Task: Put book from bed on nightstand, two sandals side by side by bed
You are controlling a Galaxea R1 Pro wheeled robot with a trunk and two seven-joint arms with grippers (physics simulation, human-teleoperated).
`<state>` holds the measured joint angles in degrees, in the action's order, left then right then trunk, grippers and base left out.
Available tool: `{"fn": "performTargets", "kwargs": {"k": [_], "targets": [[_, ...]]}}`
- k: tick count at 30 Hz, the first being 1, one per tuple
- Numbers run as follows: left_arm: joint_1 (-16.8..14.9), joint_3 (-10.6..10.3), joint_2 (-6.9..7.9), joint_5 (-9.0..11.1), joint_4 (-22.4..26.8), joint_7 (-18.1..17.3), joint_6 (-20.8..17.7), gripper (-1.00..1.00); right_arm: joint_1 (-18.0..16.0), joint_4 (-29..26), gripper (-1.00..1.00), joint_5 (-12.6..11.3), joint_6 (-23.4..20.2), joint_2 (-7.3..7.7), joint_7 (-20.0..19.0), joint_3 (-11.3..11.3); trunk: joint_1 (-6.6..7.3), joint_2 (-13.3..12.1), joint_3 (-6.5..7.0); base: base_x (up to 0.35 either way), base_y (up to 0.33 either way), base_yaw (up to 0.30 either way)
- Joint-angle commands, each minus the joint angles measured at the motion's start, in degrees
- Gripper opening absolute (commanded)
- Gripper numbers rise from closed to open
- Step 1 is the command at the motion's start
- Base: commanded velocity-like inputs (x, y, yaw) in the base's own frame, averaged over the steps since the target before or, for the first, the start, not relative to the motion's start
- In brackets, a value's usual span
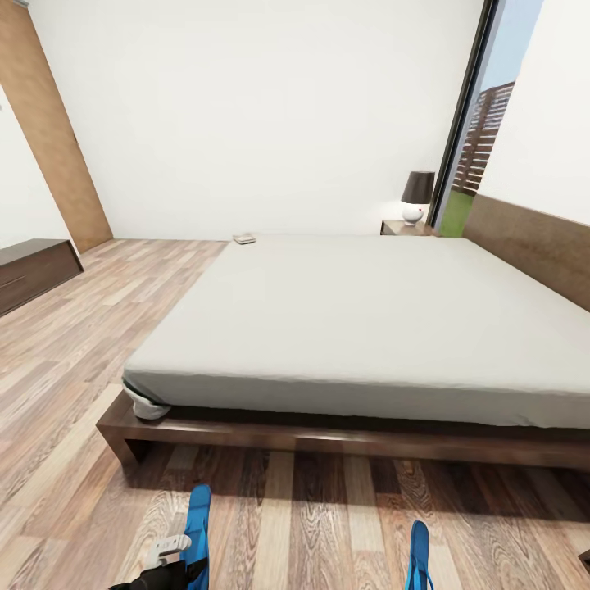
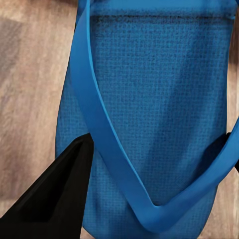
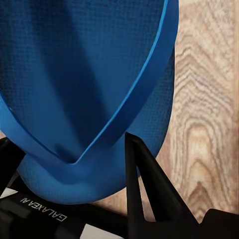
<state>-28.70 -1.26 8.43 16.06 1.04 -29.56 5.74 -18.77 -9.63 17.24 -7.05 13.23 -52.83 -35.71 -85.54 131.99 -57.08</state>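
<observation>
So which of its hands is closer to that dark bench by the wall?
Left. The left hand, at one blue sandal, is on the same side as the bench; the right hand, at the other sandal, is farther across the floor from it.

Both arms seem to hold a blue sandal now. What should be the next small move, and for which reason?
Probably lower both sandals to the floor beside the bed, bringing them closer together. The left sandal and right sandal sit far apart in the head view, each with end effector fingers at its toe end, and they must end side by side.
</observation>
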Motion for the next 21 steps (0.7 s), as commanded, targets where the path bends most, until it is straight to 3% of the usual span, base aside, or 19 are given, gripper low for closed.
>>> {"fn": "performTargets", "kwargs": {"k": [1, 8, 13, 16, 17, 19, 21], "targets": [[-0.04, -0.15, 0.01, 0.19, -0.08, -0.11, 0.23, -1.0, -0.03, -0.08, -1.0, 0.28, -0.6, -0.03, -0.31, -0.5, 0.01, 0.02, -0.05, 0.0, 0.0, 0.0], [-0.04, -0.1, 0.01, -0.01, 0.03, 0.39, 0.28, -1.0, -0.02, -0.1, -1.0, 0.16, -0.6, -0.04, -0.23, -0.5, 0.01, 0.02, -0.05, 0.0, 0.0, 0.0], [-0.32, 0.15, 0.26, -0.11, 1.24, 7.8, -1.0, -1.0, -0.02, -0.1, -1.0, 0.13, -0.6, -0.04, -0.17, -0.55, 0.01, 0.02, -0.05, 0.0, 0.0, 0.0], [-0.84, 0.06, 0.08, -0.26, 7.06, 18.67, -7.48, -1.0, -0.03, -0.12, -1.0, 0.08, -0.6, -0.02, -0.2, -0.58, 0.01, 0.02, -0.05, 0.0, 0.0, 0.0], [-0.92, 0.01, 0.04, -0.6, 12.24, 22.91, -12.08, -1.0, -0.03, -0.12, -1.0, 0.08, -0.6, -0.01, -0.22, -0.59, 0.01, 0.02, -0.05, 0.0, 0.0, 0.0], [-0.96, -0.02, 0.03, -1.39, 17.64, 25.64, -16.83, -1.0, -0.03, -0.12, -1.0, 0.07, -0.6, 0.01, -0.24, -0.62, 0.01, 0.02, -0.05, 0.0, 0.0, 0.0], [-0.99, -0.03, 0.02, -3.43, 24.18, 27.63, -23.18, -1.0, -0.02, -0.12, -1.0, 0.07, -0.6, 0.03, -0.25, -0.66, 0.01, 0.02, -0.05, 0.0, 0.0, 0.0]]}}
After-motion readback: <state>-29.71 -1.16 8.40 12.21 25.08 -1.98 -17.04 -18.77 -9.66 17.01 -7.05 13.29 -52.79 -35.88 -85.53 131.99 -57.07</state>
